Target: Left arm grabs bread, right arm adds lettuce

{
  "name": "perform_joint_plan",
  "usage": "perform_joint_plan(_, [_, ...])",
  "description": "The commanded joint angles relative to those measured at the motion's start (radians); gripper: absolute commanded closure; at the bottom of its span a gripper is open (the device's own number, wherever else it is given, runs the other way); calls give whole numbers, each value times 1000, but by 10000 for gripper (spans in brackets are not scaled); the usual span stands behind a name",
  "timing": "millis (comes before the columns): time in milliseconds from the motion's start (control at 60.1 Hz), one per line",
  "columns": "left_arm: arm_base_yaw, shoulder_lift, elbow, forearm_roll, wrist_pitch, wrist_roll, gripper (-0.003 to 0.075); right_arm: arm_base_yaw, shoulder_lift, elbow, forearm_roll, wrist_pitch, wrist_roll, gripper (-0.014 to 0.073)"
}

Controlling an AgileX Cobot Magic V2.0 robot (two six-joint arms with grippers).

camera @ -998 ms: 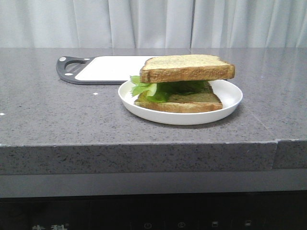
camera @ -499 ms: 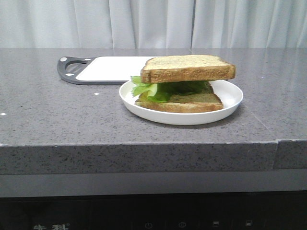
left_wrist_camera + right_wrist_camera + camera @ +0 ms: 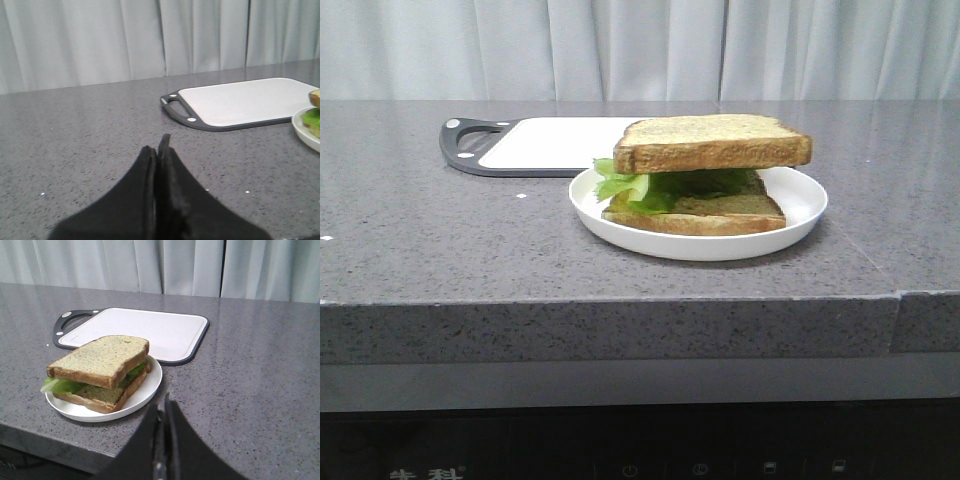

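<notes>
Assembled sandwich on a white plate [image 3: 790, 225], seen from the front and from both wrists. The bread [image 3: 712, 142], a thick square slice with a tan speckled face and golden-brown crust, lies uppermost on the stack, resting on the lettuce [image 3: 630, 187]. The lettuce is bright green and ruffled, and its crinkled edge protrudes past the crust on the side toward the robot's left. Beneath it lies a thinner, flatter lower slice [image 3: 705, 213], flat on the plate. The plate is round, shallow and glossy, and stands on the table [image 3: 440, 240], a grey speckled stone-like slab with a squared front edge.

Behind the plate lies a cutting board [image 3: 555, 143], a white rectangle with a dark rim and a looped handle at the end toward the robot's left. In the right wrist view the plate's far rim sits just beside the board's near edge; whether they touch cannot be told. Pale pleated curtains [image 3: 640, 50] close the background.

The left hand [image 3: 159, 150] has its two pointed black fingers pressed together, holding nothing. It is over bare table, well apart from the bread [image 3: 315, 96], of which only a corner shows at the frame edge. The right hand [image 3: 163, 410] is likewise closed with nothing between its narrow fingers. It is near the plate [image 3: 145, 390], on the robot's side of it, apart from bread [image 3: 100, 359] and lettuce [image 3: 62, 385].
</notes>
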Motion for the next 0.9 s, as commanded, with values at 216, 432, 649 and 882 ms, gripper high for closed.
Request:
perform_joint_plan(216, [91, -49, 90, -90, -66, -11, 741, -5, 13, -20, -7, -75, -5, 654])
perform_joint_plan(432, [91, -49, 89, -90, -24, -11, 741, -5, 13, -20, -7, -75, -5, 654])
perform_joint_plan(649, [91, -49, 89, -90, -24, -11, 741, -5, 13, -20, -7, -75, -5, 654])
perform_joint_plan(882, [91, -49, 89, -90, -24, -11, 741, -5, 13, -20, -7, -75, -5, 654])
